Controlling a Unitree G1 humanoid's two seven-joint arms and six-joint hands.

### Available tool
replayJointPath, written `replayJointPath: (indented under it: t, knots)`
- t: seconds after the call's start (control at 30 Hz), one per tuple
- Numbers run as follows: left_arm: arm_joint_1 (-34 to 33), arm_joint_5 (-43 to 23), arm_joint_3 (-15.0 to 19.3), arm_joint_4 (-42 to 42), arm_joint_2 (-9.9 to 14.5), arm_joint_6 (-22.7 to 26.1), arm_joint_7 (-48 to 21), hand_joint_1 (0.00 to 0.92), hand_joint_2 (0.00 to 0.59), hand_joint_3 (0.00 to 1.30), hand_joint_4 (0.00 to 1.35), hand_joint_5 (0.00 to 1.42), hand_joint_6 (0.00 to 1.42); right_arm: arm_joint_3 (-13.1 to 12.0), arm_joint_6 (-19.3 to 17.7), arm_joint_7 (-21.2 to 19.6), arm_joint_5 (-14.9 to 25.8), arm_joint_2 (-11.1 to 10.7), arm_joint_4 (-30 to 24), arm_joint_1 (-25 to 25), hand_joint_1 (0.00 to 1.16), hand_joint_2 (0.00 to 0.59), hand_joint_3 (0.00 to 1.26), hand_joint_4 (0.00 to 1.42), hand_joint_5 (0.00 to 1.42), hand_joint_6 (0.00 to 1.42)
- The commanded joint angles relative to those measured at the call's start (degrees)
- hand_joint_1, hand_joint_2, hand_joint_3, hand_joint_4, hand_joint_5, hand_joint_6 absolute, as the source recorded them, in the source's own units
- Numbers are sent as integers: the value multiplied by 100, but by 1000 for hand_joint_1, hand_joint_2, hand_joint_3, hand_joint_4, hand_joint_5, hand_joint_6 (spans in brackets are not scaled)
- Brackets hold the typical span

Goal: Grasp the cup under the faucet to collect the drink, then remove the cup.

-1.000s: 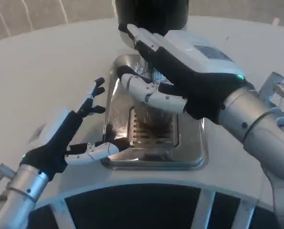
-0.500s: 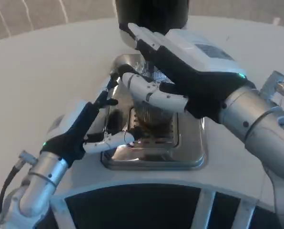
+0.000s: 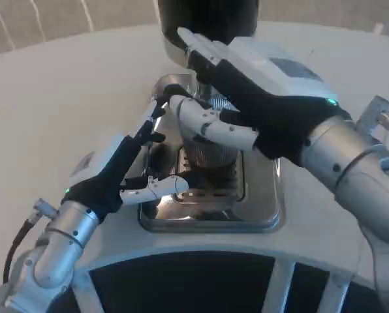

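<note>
Cup (image 3: 211, 153) stands upright on the slotted grate (image 3: 211, 186) of a shiny metal drip tray (image 3: 260, 202), near picture centre, directly below the black dispenser body (image 3: 207, 19) at 12 o'clock; cup is ribbed and clear-looking, contents cannot be told, mouth hidden by fingers. Brownish tint on the grate just at the cup's 6 o'clock side. Right robot hand (image 3: 247, 98) comes in from 3 o'clock, open and hovering above the cup, holding nothing. Left robot hand (image 3: 126, 169) comes from 8 o'clock, fingers spread apart, holding nothing; upper fingertips (image 3: 156, 111) reach toward the tray's left rim at the cup's 9 o'clock, lower white finger lies over the tray's front-left part, near the cup base; contact with the cup cannot be told. Tray sits on the white round surface (image 3: 70, 85). Dark gap with white struts at 6 o'clock below the surface edge. Right hand (image 3: 351, 169) covers the tray's far right corner, blocking the view there.
</note>
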Motion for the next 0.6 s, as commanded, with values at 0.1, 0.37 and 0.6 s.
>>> replayJointPath:
  t: [0.1, 0.37, 0.6]
  knots:
    - [-46, -26, -21, 148, 58, -137, 29, 338, 39, 0, 0, 254, 203, -248, -28, -235, -218, 152, -634, 616, 4, 528, 0, 0, 0, 0]
    - [35, -34, -52, 84, 51, -205, -31, 338, 40, 0, 0, 255, 194, -472, -80, -456, -669, 400, -1282, 1066, 14, 527, 0, 0, 0, 0]
    - [57, -38, -68, 29, 54, -230, -48, 339, 40, 0, 0, 255, 191, -543, -123, -343, -1055, 594, -1638, 1178, 21, 527, 0, 0, 0, 0]
